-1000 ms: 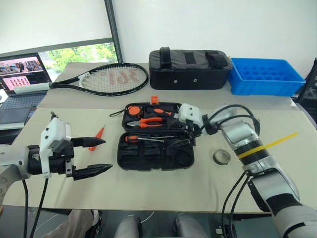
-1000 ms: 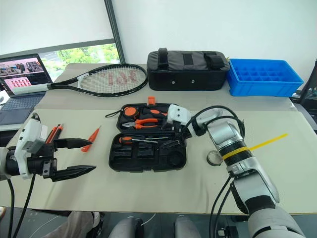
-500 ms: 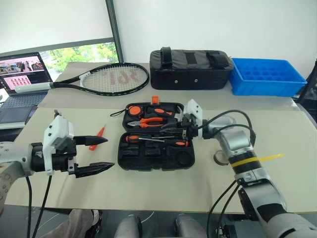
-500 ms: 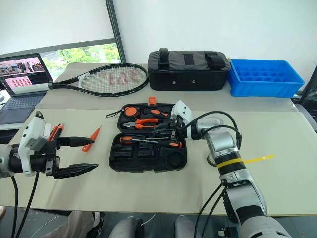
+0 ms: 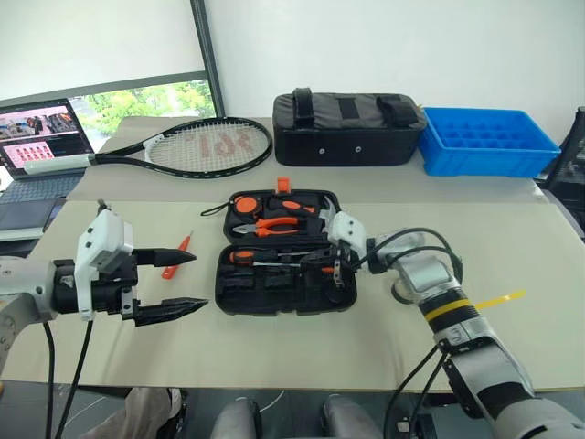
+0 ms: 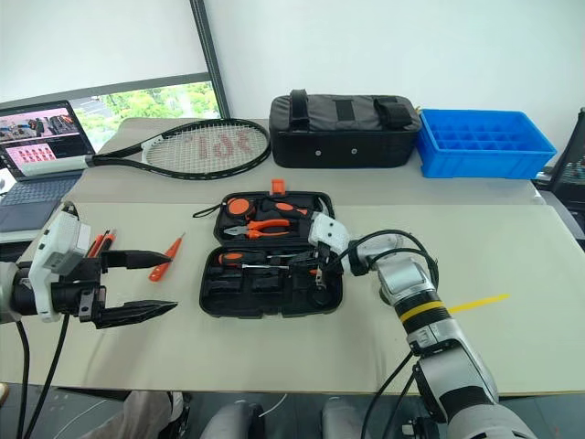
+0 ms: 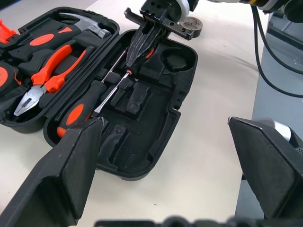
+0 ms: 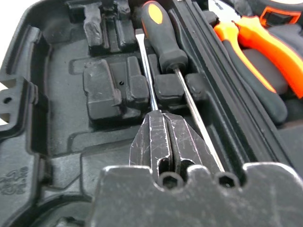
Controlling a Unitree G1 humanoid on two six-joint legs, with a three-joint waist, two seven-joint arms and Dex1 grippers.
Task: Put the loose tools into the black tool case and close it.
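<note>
Now the small black moulded-plastic tool case [image 5: 285,251] lies open mid-table, well back from the beige table's [image 5: 302,343] near edge. The right gripper [image 7: 142,45], fingers pressed together with nothing visibly between them, sits over the case's near tray, just beside two orange-and-black-handled screwdrivers [image 8: 158,35] in their slots. The left gripper [image 5: 178,282] hangs wide open over bare tabletop left of the case (plenty of room there), near a thin orange screwdriver [image 6: 166,257]. A dark tape roll [image 7: 193,27] lies just right of the case.
</note>
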